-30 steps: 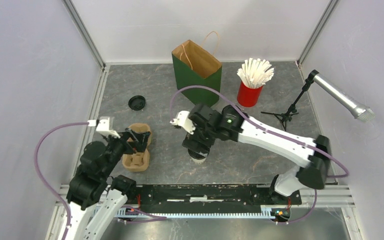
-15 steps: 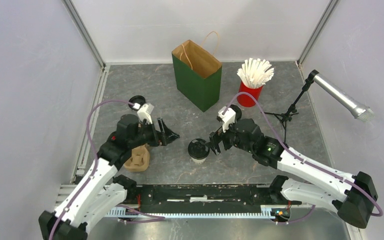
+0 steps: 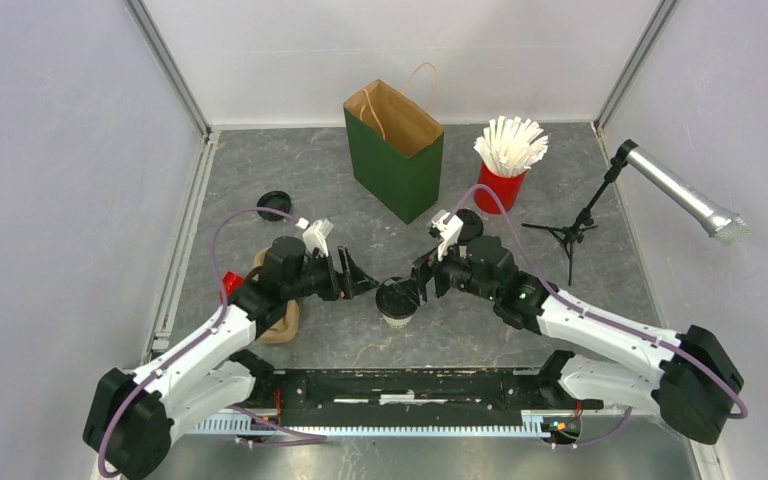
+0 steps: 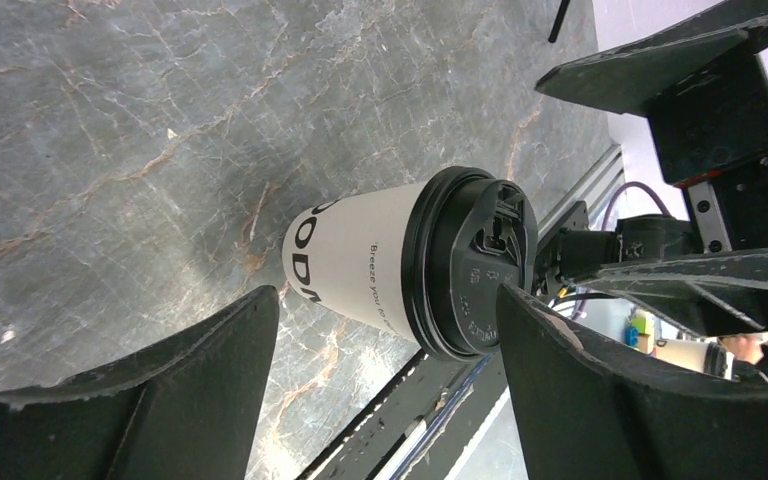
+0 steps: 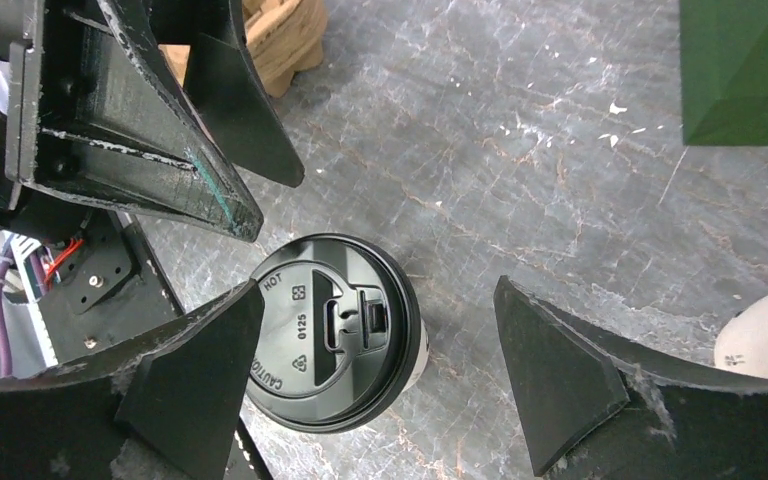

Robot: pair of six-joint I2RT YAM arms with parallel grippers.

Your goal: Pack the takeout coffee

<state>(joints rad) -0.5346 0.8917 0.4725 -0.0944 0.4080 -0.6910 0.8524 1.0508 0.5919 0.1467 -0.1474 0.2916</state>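
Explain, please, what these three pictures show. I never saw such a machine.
Two robot arms stand at the near edge of a table. One picture is from a camera above; the other two from cameras on each wrist, so the dark wedges are fingers. On the table: a green bag, a red cup of straws, a brown carrier, a microphone, a loose black lid and two lidded coffee cups. The left gripper and right gripper flank one cup, both open; nothing is held.
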